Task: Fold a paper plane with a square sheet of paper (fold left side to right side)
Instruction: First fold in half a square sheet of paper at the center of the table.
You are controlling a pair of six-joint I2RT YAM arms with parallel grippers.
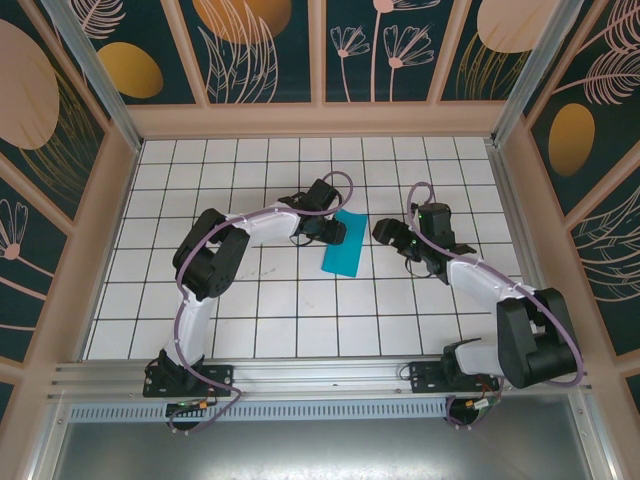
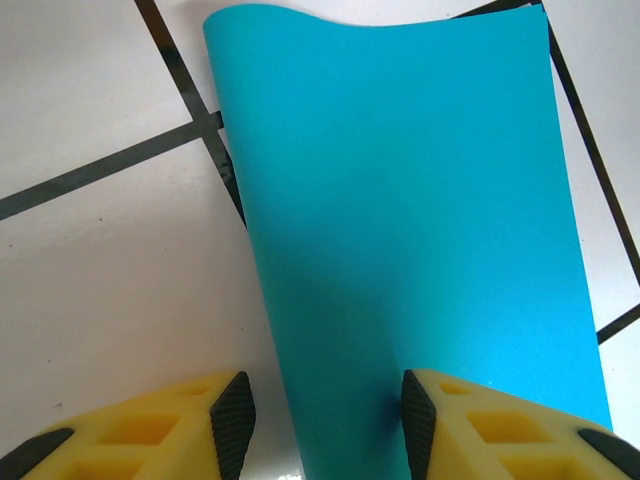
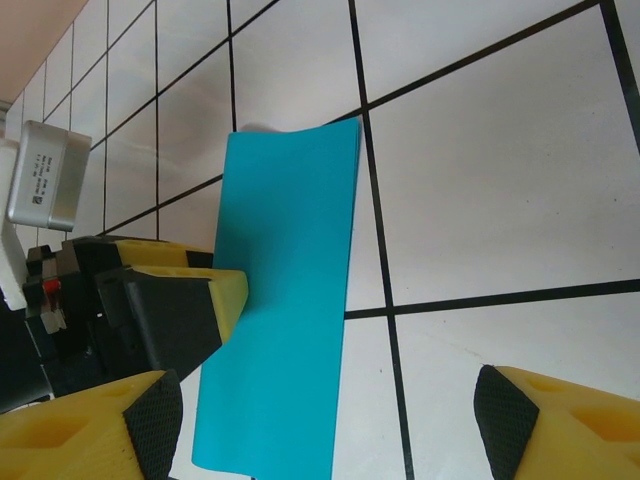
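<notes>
Starting at the bottom of the left wrist frame, the left end effector (image 2: 325, 420) stood half spread and pinched nothing. The pad (image 2: 418, 425) at lower right lay over the near end of the sheet of paper (image 2: 400, 200), and the other pad hung over bare bench (image 2: 100, 280) just beside the sheet's left edge; whether the first pad pressed down could not be told. The sheet, a narrow rectangle in the middle of the top frame, lay between the two arms. The right end effector (image 3: 330, 425) was spread wide and empty, its fingers straddling the sheet's near end in its own view. Farther off, toward the upper left of the left wrist frame, the sheet's far edge bowed up off the tiles. That bow looked like the main hazard, since a lifted pad could let the layers spring apart. A sideways drag would likely skew the edges and leave a crooked crease. Closing the jaws there might crumple the border, and a finger landing on the hump could set a false fold.
</notes>
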